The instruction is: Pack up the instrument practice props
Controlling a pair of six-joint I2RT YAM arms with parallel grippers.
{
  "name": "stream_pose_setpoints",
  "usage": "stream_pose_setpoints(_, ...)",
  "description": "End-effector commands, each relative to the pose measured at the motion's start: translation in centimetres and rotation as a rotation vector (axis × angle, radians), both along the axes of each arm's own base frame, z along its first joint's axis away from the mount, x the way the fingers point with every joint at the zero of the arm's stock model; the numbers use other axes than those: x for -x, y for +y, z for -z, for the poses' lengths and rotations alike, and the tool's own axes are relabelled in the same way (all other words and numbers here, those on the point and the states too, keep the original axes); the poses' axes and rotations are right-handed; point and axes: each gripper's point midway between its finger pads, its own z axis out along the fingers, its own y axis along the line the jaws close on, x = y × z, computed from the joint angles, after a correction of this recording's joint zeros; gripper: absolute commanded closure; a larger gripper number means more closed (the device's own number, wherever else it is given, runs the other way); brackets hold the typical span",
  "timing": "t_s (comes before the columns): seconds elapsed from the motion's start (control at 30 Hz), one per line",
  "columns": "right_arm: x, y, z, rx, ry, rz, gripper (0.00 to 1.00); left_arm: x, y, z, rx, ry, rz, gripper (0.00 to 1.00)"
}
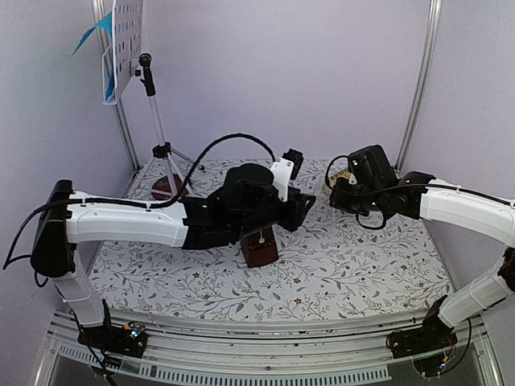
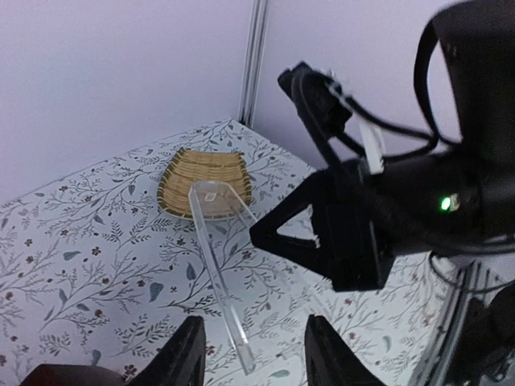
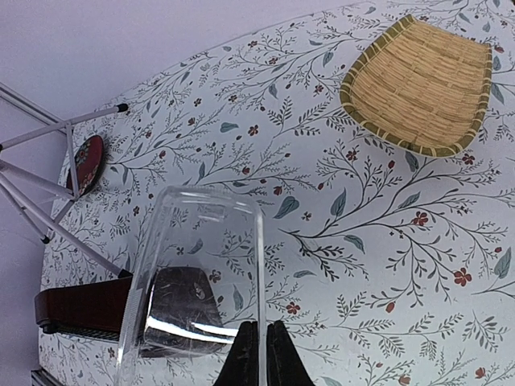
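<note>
My right gripper (image 3: 259,346) is shut on the edge of a clear plastic cover (image 3: 201,265) and holds it above the flowered table. In the left wrist view the cover (image 2: 216,265) shows edge-on, slanting down between my open left fingers (image 2: 189,358), which do not touch it. The left gripper (image 1: 302,205) faces the right gripper (image 1: 334,195) at mid table. The dark brown metronome (image 1: 259,248) sits under the left arm and also shows in the right wrist view (image 3: 80,310). The silver tripod music stand (image 1: 153,104) stands back left, its white perforated desk (image 1: 129,36) holding blue sheets (image 1: 98,28).
A woven basket (image 3: 418,84) lies at the back right of the table, also in the left wrist view (image 2: 205,183). A red disc (image 3: 87,163) lies by the tripod's legs (image 3: 48,189). Frame posts stand at the back corners.
</note>
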Motion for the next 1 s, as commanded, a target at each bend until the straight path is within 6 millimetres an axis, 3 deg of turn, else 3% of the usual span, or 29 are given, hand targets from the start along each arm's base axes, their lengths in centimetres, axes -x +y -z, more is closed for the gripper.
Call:
stream_pose_setpoints(0.0, 0.0, 0.1, -2.2, -0.032, -0.043, -0.006, 0.98, 0.6, -0.8, 3.6, -0.154, -0.007, -0.006, 0.59)
stream_pose_setpoints(0.13, -0.1, 0.3, -2.4, -0.041, -0.051, -0.011, 0.98, 0.6, -0.8, 4.7, -0.192, -0.008, -0.017, 0.59)
stream_pose_setpoints(0.3, -0.4, 0.6, -2.1, -0.035, -0.049, -0.014, 0.98, 0.7, -1.1, 5.7, -0.21, -0.005, -0.014, 0.49)
stream_pose_setpoints(0.63, -0.5, 0.8, -1.6, -0.03, -0.041, -0.018, 0.98, -0.7, -0.4, 6.0, -0.248, -0.044, -0.101, 0.69)
stream_pose_setpoints(0.97, -0.4, 1.2, -1.6, -0.042, -0.037, -0.032, 0.98, -1.3, -1.3, 6.0, -0.257, -0.067, -0.109, 0.62)
